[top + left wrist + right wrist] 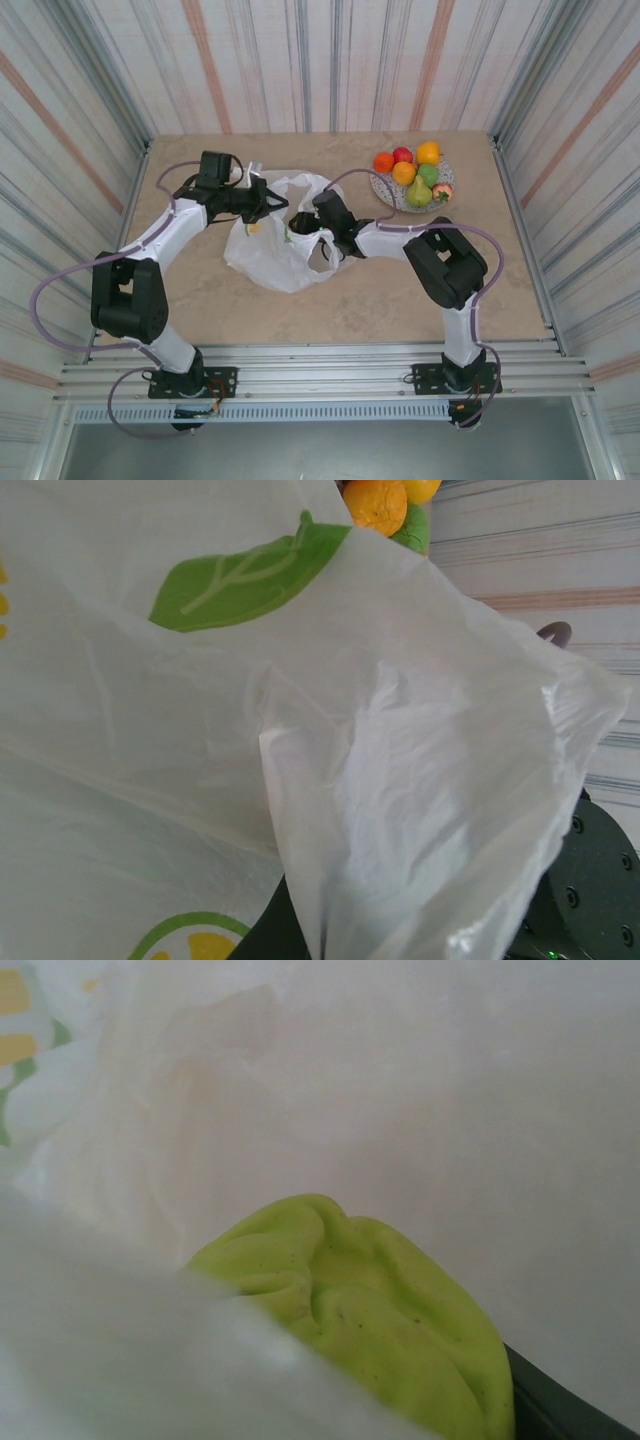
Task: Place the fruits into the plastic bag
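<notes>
- Fingers of left gripper [272, 202] clenched shut on rim of thin white crinkly translucent plastic bag [268, 262] w/ lemon-slice & green-leaf prints.
- Left wrist view: bag film [400, 780] right up vs lens, folds running down to bottom edge.
- Fingers of right gripper [303, 228] reach into bag's mouth, pointing toward left gripper. Grasping or let go: can't tell.
- Right wrist view: matte, creased yellow-green fruit [380, 1320] close up, bag film [450, 1100] all round it, so it's inside the bag. Dark bit of gripper touches fruit's lower R side.
- Bag lies mid-table on beige stone-look tabletop [480, 290], btwn the two arms.
- Other fruits sit on round grey speckled plate [381, 188] at back R, near bag's R side: orange ball [383, 162], red apple [402, 154], yellow-orange ball [428, 152], 2nd orange ball [403, 172], green pear [427, 175], round green fruit [418, 194], small red-pink piece [442, 190].
- Left wrist view, past bag's top edge: an orange ball [375, 502] w/ a bit of green fruit beside it.
</notes>
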You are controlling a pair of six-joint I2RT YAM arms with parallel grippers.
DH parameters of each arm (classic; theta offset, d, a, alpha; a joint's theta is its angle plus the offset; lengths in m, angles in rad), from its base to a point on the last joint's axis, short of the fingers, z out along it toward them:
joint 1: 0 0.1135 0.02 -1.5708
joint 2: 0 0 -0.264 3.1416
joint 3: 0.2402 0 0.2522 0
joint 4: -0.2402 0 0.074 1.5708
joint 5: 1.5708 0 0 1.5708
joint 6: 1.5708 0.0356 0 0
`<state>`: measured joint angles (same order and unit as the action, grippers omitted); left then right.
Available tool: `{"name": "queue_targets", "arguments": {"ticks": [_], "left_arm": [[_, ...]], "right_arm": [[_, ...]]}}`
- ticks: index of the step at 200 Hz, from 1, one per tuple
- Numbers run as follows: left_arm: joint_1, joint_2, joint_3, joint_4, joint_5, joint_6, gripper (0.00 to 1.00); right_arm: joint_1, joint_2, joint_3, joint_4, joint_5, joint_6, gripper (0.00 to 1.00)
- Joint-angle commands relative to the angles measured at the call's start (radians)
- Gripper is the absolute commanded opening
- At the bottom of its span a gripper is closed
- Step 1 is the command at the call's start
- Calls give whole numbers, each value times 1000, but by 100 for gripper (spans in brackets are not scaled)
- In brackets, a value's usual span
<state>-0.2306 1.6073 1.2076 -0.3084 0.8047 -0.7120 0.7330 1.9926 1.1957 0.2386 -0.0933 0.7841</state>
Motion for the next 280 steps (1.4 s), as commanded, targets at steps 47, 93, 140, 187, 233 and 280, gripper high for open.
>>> {"name": "queue_targets", "arguments": {"ticks": [47,93,140,187,233,280], "left_arm": [[10,11,1,2,28,4,0],[33,2,10,-28,3,42,0],[49,7,41,-101,-55,136,0],[67,29,56,-141,-98,178,0],[81,40,57,-138,-90,164,0],[92,36,49,-119,-67,128,0]], "right_arm": [[5,-44,11,49,-217,-32,82],[-5,-122,-62,60,-252,-85,85],[-20,-290,-165,-98,-165,-241,78],[-51,-458,-288,-166,-122,-366,83],[-112,-565,-343,-211,-332,-480,85],[-187,-640,-364,-263,-567,-523,82]]}}
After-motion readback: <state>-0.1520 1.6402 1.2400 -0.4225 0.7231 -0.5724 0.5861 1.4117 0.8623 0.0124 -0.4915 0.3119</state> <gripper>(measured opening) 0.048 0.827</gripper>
